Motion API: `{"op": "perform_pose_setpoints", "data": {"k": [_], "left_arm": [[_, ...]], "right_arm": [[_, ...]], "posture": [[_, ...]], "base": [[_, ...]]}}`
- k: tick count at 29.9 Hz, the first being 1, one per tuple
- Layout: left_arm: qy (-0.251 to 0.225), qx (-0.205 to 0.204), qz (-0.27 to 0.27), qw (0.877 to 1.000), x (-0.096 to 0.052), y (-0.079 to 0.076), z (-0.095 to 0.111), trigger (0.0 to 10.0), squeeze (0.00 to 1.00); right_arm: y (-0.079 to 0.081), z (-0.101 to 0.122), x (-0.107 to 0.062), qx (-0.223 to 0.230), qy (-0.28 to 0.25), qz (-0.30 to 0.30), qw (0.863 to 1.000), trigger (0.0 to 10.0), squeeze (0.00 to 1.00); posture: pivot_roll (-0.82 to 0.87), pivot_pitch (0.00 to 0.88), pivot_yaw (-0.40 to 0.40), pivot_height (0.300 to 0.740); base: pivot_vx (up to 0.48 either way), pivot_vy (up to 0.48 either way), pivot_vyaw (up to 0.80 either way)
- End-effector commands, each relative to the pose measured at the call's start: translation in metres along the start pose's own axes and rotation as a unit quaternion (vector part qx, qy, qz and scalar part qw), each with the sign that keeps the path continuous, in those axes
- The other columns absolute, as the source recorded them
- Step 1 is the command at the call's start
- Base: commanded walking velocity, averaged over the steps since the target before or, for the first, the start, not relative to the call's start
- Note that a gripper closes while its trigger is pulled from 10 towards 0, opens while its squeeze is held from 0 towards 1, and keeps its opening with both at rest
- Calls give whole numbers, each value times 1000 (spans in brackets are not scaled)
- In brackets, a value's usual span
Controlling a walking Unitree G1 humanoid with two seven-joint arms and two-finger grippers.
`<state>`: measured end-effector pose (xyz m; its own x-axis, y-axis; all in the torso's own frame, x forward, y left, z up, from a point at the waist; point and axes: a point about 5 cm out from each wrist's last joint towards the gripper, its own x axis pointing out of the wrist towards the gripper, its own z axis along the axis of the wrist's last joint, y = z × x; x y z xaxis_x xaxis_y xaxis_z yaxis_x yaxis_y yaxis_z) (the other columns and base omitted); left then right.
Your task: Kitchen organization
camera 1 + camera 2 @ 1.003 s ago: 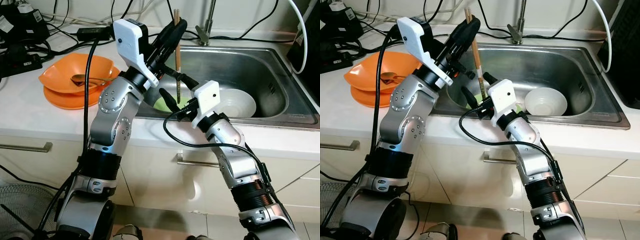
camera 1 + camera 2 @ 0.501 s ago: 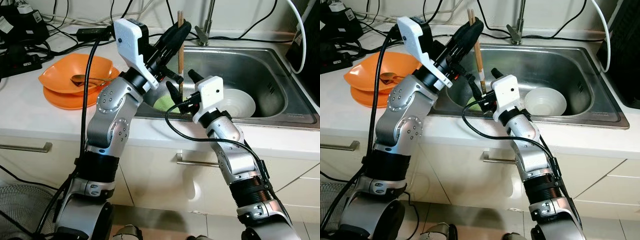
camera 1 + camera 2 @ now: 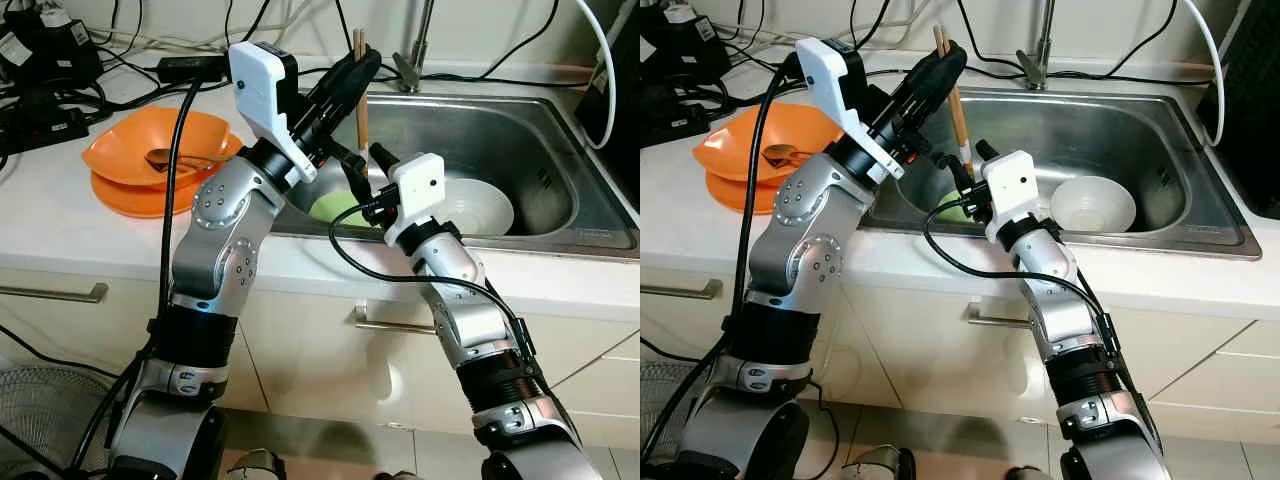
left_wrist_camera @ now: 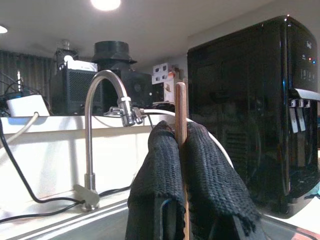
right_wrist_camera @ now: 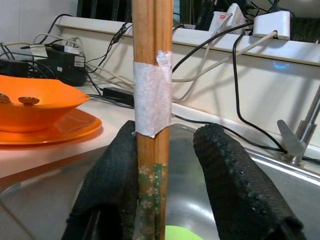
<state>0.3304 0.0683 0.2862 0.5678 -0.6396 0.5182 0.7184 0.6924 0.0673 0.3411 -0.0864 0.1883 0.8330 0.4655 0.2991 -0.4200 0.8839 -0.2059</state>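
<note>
A pair of wooden chopsticks (image 3: 361, 105), bound with white tape (image 5: 152, 92), stands upright over the steel sink (image 3: 500, 130). My left gripper (image 3: 358, 62) is shut on their upper part, and the tips stick out above its fingers (image 4: 210, 175). My right gripper (image 3: 366, 167) is open just below, with its fingers on either side of the chopsticks' lower part. In the right wrist view the chopsticks (image 5: 150, 165) lie against one finger (image 5: 107, 180), and a gap separates them from the other finger (image 5: 235, 175).
An orange bowl (image 3: 150, 140) holding a spoon sits on an orange plate on the counter at left. In the sink lie a white bowl (image 3: 480, 205) and a green dish (image 3: 335, 207). A faucet (image 3: 412, 50) stands behind, with cables and power strips at back left.
My right gripper shifted slightly at the same height and is open around the chopsticks' lower end. The left gripper still holds them, shifted slightly right.
</note>
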Motion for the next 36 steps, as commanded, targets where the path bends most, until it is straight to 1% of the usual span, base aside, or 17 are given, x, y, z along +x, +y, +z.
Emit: {"op": "perform_pose_setpoints", "data": {"k": [1, 3, 4, 5, 9, 10, 14, 18, 19, 26, 30, 31, 33, 34, 35, 36], "left_arm": [[8, 14, 1, 1000, 0, -1, 0, 10000, 0], [9, 22, 19, 1000, 0, 2, -1, 10000, 0], [9, 22, 19, 1000, 0, 2, -1, 10000, 0], [8, 28, 36, 999, 0, 5, -1, 10000, 0], [12, 31, 55, 998, 1, 7, -3, 10000, 0], [16, 30, 58, 998, 2, 8, -4, 10000, 1000], [23, 12, 58, 998, 2, 7, -8, 10000, 1000], [21, 10, 63, 998, 2, 7, -8, 10000, 1000], [19, 9, 67, 998, 3, 7, -8, 10000, 1000], [18, 0, 64, 998, 3, 4, -8, 10000, 1000], [22, 0, 66, 998, 1, 5, -9, 10000, 1000], [29, 5, 70, 997, -1, 6, -11, 10000, 0], [48, 5, 86, 995, -9, 9, -17, 10000, 0], [48, 5, 86, 995, -9, 9, -17, 10000, 0], [62, -1, 92, 994, -15, 10, -21, 10000, 0], [70, -1, 94, 993, -18, 11, -24, 10000, 0]], "right_arm": [[-5, 7, 4, -6, -14, -12, 1000, 0, 0], [-5, 5, 3, -6, -11, -14, 1000, 0, 0], [-5, 5, 3, -6, -11, -14, 1000, 0, 0], [-6, 4, 3, -6, -9, -16, 1000, 0, 0], [-8, 4, 3, -5, -7, -20, 1000, 0, 0], [-8, 4, 3, -5, -7, -22, 1000, 0, 0], [-11, 4, 3, -8, -6, -30, 999, 0, 0], [-14, 3, 2, -8, -1, -38, 999, 0, 0], [-15, 1, 2, -12, 8, -41, 999, 0, 0], [-17, -3, 2, -15, 19, -50, 998, 0, 0], [-25, -3, 4, -19, 26, -70, 997, 0, 0], [-30, -2, 6, -21, 29, -79, 996, 0, 0], [-43, -1, 10, -28, 41, -100, 994, 0, 0], [-43, -1, 10, -28, 41, -100, 994, 0, 0], [-50, 0, 12, -35, 49, -109, 992, 0, 0], [-54, -1, 14, -37, 57, -115, 991, 0, 0]], "posture": [[60, 25, 39, 740], [62, 29, 41, 740], [62, 29, 41, 740], [61, 30, 42, 740], [62, 33, 41, 740], [62, 33, 41, 740], [62, 33, 41, 740], [61, 38, 41, 740], [61, 39, 40, 740], [63, 43, 37, 740], [68, 45, 35, 740], [69, 45, 34, 740], [66, 47, 32, 740], [66, 47, 32, 740], [66, 48, 33, 740], [66, 49, 31, 740]], "base": [[0, 0, 0], [0, 0, 0], [0, 0, 0], [0, 0, 0], [0, 0, 0], [0, 0, 0], [0, 0, 0], [0, 0, 0], [0, 0, 0], [0, 0, 0], [0, 0, 0], [0, 0, 0], [0, 0, 0], [0, 0, 0], [0, 0, 0], [0, 0, 0]]}}
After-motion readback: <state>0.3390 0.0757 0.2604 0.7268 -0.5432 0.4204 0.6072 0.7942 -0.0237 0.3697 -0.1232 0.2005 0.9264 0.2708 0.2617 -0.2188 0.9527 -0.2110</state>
